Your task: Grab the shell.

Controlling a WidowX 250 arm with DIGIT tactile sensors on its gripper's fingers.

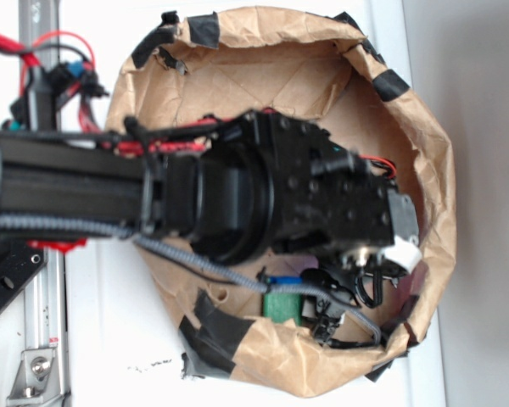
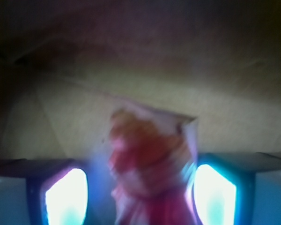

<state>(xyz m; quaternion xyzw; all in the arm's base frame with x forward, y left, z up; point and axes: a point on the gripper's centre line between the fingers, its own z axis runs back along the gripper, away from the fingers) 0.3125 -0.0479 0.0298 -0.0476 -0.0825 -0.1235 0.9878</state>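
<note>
Red-orange blurred object (image 2: 152, 168) between jaws; exterior view hides it.

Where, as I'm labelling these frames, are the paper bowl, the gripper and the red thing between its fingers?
paper bowl (image 1: 263, 51), exterior view, upper wall.
gripper (image 2: 140, 194), wrist view, midway between its fingertips.
red thing (image 2: 150, 159), wrist view, its blurred middle.

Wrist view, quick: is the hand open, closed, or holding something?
Hand: a blurred red and orange object sits between its fingers; whether it is gripped cannot be told.
</note>
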